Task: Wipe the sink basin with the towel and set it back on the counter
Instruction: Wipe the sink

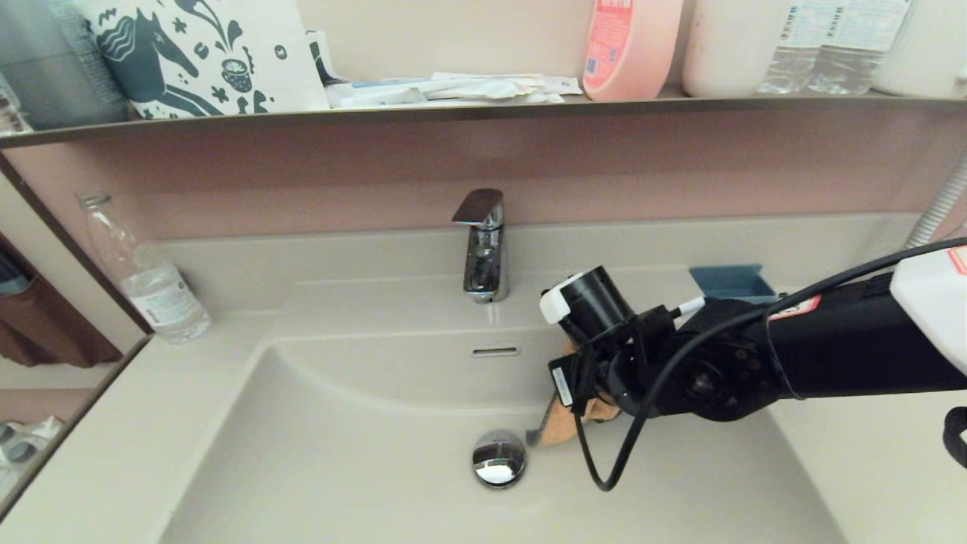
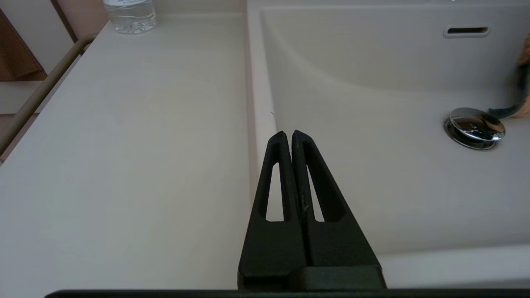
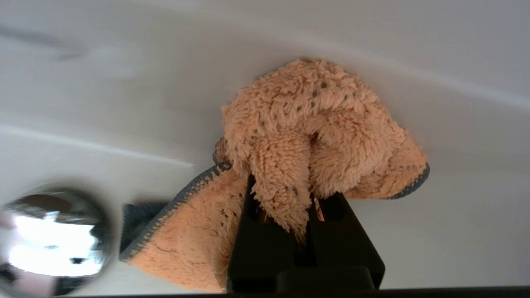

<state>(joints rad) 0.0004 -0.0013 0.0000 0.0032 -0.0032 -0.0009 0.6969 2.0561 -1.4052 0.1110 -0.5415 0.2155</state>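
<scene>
My right gripper (image 3: 304, 186) is shut on the towel (image 3: 314, 124), a tan fuzzy cloth with a dark hem bunched over its fingertips. It holds the towel (image 1: 559, 419) against the floor of the sink basin (image 1: 363, 423), just right of the chrome drain plug (image 1: 498, 457), and the wrist hides the fingers in the head view. My left gripper (image 2: 288, 134) is shut and empty, hovering over the basin's left rim beside the counter (image 2: 124, 145); the head view does not show it. The towel's edge (image 2: 525, 54) peeks in by the plug (image 2: 474, 126).
A chrome faucet (image 1: 483, 245) stands behind the basin above the overflow slot (image 1: 495, 351). A clear water bottle (image 1: 147, 276) stands at the counter's back left. A blue dish (image 1: 731, 281) sits at the back right. The dark-edged shelf (image 1: 453, 112) above holds bottles and packets.
</scene>
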